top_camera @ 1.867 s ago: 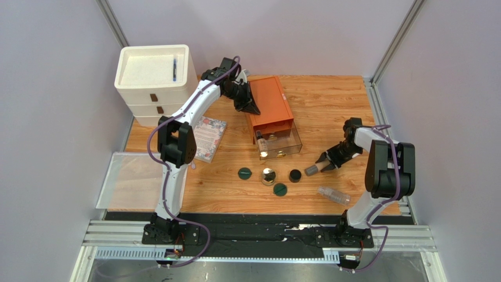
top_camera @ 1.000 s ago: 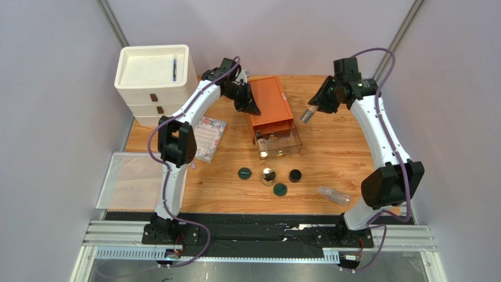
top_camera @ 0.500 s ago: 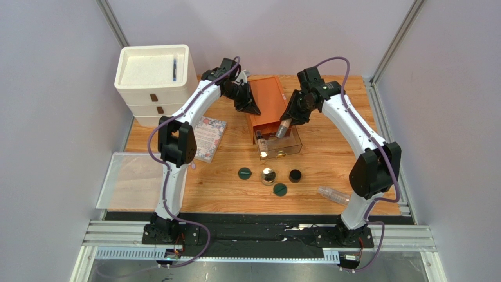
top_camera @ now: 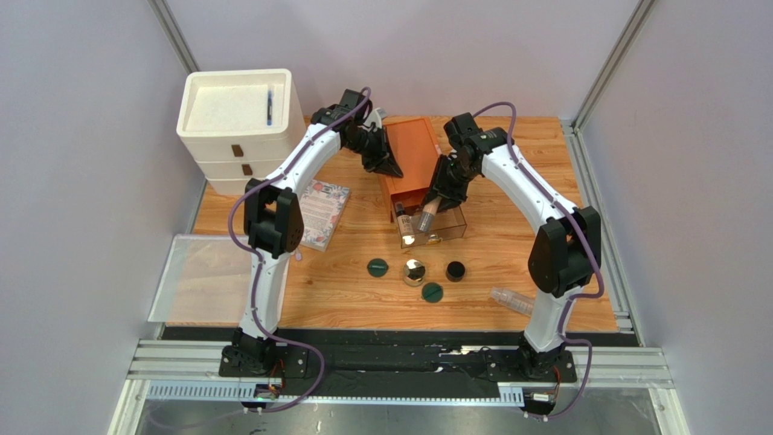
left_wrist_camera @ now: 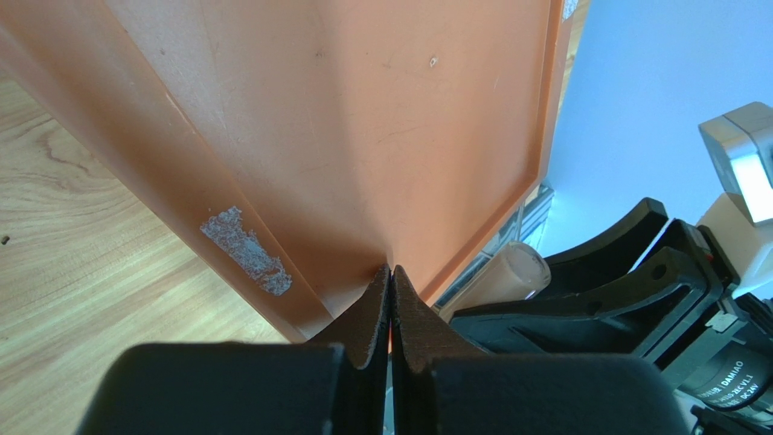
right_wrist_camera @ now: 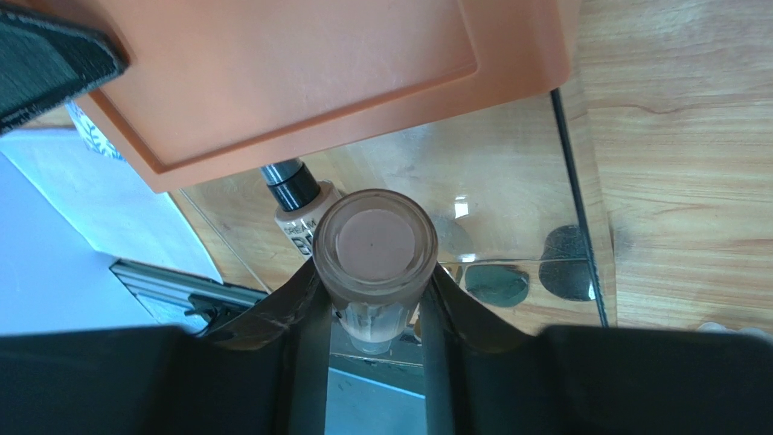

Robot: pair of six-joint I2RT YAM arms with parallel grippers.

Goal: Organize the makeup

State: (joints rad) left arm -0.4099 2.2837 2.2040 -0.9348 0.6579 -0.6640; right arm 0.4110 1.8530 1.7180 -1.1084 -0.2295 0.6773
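One, left gripper (top_camera: 391, 169): closed empty, tips pressed on the orange-brown plastic drawer box (top_camera: 419, 154); a slip could let the box slide.
Two, right gripper (right_wrist_camera: 372, 306): clamping a beige cylindrical tube (right_wrist_camera: 375, 243) over the clear open drawer (right_wrist_camera: 581, 172); released askew, it could strike the rim.

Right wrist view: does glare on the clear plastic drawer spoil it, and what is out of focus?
Right wrist view: a small white glare spot on the clear plastic drawer; the beige round tube held in the right gripper is sharp, its black fingers near the lens blurred. Left wrist view: orange-brown box sharp, shut left gripper soft.
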